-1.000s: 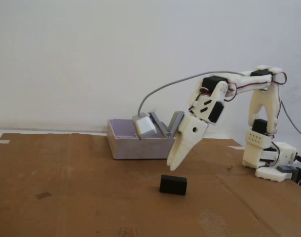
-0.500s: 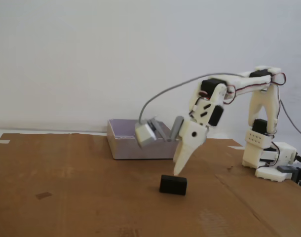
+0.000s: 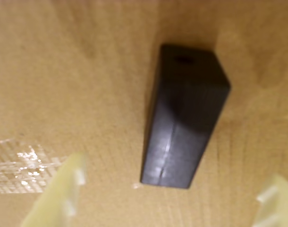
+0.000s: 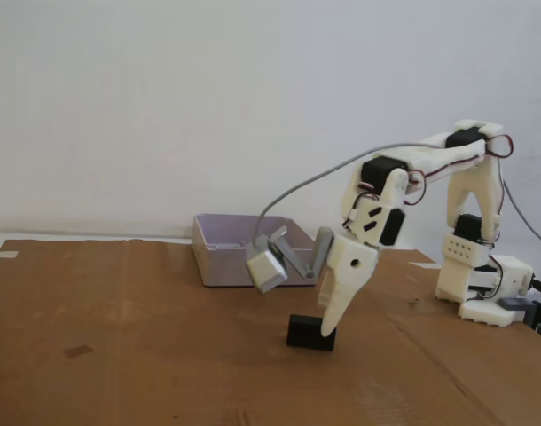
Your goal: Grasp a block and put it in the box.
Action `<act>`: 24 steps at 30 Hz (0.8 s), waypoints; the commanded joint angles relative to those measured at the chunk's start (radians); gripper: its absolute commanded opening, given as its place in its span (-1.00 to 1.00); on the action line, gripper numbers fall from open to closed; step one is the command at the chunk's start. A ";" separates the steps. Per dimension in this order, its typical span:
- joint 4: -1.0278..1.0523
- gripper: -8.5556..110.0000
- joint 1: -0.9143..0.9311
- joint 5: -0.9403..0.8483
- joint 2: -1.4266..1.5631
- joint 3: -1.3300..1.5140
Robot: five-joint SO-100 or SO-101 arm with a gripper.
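The block (image 4: 302, 333) is small, matte black and lies on the brown cardboard (image 4: 120, 337), in front of the box (image 4: 222, 253), a shallow pale grey-lilac tray at the back. My gripper (image 4: 327, 328) has come down on the block's right end, its white finger overlapping the block in the fixed view. In the wrist view the block (image 3: 184, 118) lies lengthwise ahead, and the gripper (image 3: 167, 208) is open, with one pale fingertip (image 3: 59, 194) to its left and the other at the lower right. I see no contact with the block.
A grey camera module (image 4: 266, 266) with a cable hangs off the wrist just left of the gripper. The arm's base (image 4: 483, 293) stands at the right edge of the cardboard. A shiny tape patch (image 3: 16, 165) lies left of the gripper.
The gripper has dropped from above the block to the block's height, with its tip now at the block's right end. The block and box have not moved.
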 commanded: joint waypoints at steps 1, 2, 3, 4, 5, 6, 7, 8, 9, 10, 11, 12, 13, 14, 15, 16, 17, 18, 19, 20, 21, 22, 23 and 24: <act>-0.017 -0.11 -0.005 0.002 0.026 -0.061; -0.017 -0.11 -0.005 0.002 0.021 -0.063; -0.017 -0.11 -0.005 0.002 0.018 -0.064; -0.017 -0.11 -0.005 0.002 0.014 -0.066; -0.017 -0.11 -0.005 0.000 0.009 -0.067; -0.017 -0.11 -0.005 0.000 0.003 -0.069; -0.017 -0.11 -0.005 0.000 -0.002 -0.069; -0.017 -0.11 -0.003 -0.002 -0.006 -0.069; -0.017 -0.11 -0.003 -0.015 -0.011 -0.071; -0.017 -0.11 -0.002 -0.032 -0.014 -0.072; -0.017 -0.11 0.000 -0.043 -0.017 -0.072; -0.017 -0.11 0.006 -0.044 -0.017 -0.072; -0.017 -0.11 0.011 -0.044 -0.017 -0.072; -0.017 -0.11 0.011 -0.046 -0.017 -0.072; -0.017 -0.11 0.012 -0.046 -0.017 -0.072; -0.017 -0.11 0.014 -0.046 -0.018 -0.072; -0.018 -0.11 0.014 -0.046 -0.018 -0.072; -0.026 -0.11 0.014 -0.046 -0.018 -0.072; -0.044 -0.11 0.014 -0.046 -0.018 -0.069; -0.067 -0.11 0.014 -0.046 -0.018 -0.063; -0.087 -0.11 0.014 -0.046 -0.021 -0.061; -0.103 -0.11 0.014 -0.046 -0.028 -0.060; -0.112 -0.11 0.015 -0.046 -0.032 -0.060; -0.115 -0.11 0.015 -0.046 -0.038 -0.064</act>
